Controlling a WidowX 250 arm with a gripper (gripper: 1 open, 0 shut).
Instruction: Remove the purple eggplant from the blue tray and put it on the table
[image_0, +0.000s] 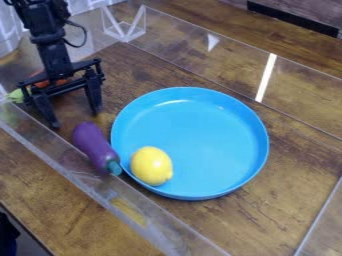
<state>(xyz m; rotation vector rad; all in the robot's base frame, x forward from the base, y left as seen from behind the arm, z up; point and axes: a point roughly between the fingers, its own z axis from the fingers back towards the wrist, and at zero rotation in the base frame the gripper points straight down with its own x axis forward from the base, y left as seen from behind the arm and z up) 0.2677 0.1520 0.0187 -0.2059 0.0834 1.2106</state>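
The purple eggplant (94, 146) lies on the table (187, 60) just outside the blue tray's (214, 135) left rim, its teal stem cap pointing toward the lower right. My gripper (67, 105) stands open a little up and left of the eggplant, pointing down at the table, an orange carrot between its black fingers (94, 98). A yellow lemon (151, 165) rests inside the tray near its lower-left edge.
A clear plastic barrier (80, 190) runs along the table's near-left side close to the eggplant. The carrot's green top peeks out left of the gripper. Clear frames (127, 20) stand at the back.
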